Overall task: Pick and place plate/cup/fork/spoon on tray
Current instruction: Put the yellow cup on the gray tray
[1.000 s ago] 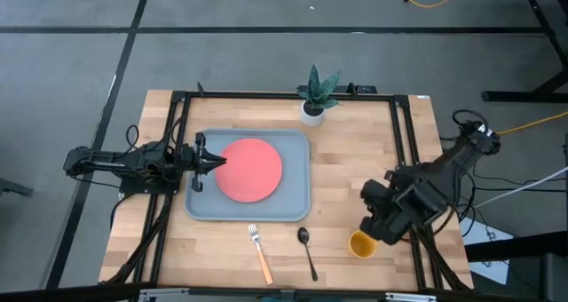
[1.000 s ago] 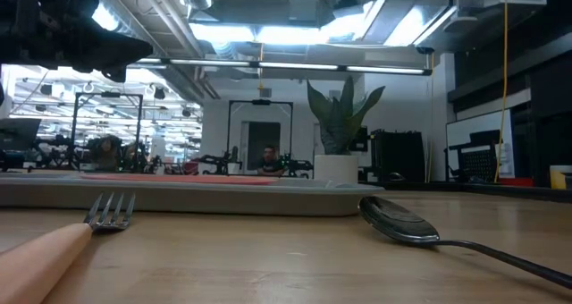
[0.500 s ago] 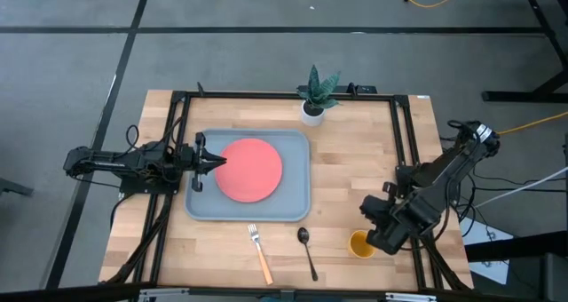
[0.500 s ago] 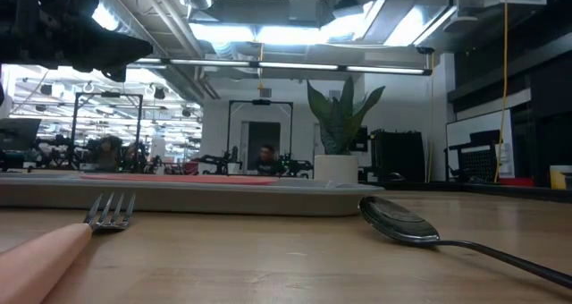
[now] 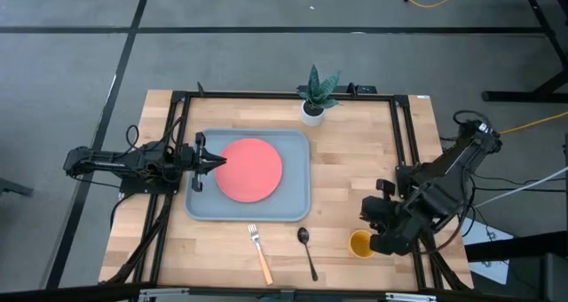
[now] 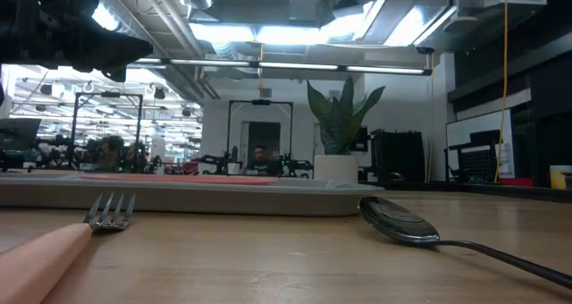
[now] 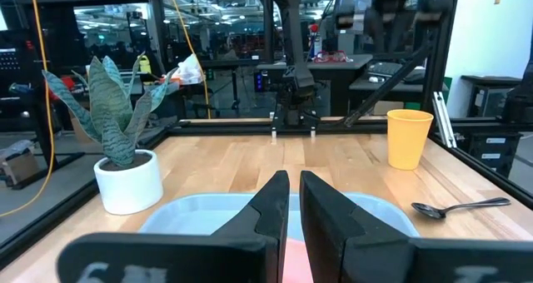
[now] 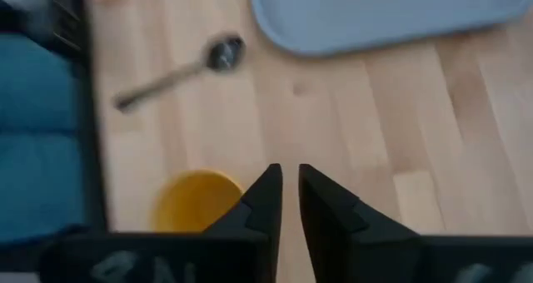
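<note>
Cup (image 5: 359, 243): upright on the table's right front – well apart from the tray (image 5: 297, 207), beside the spoon (image 5: 306, 249).
Plate (image 5: 249, 169): on the tray.
Fork (image 5: 259, 253): table, front of tray.
Right gripper (image 8: 286, 180): above the cup, fingers a narrow slit apart, empty.
Left gripper (image 5: 218, 161): fingers nearly together at the plate's left edge – empty.

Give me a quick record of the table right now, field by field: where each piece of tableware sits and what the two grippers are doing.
plate: on the tray
cup: upright on the table, right of the tray, empty of any grip
fork: on the table in front of the tray
spoon: on the table, right of the fork
left gripper: over the tray's left side, at the plate's edge, fingers nearly together
right gripper: above the table beside the cup, holding nothing
</note>
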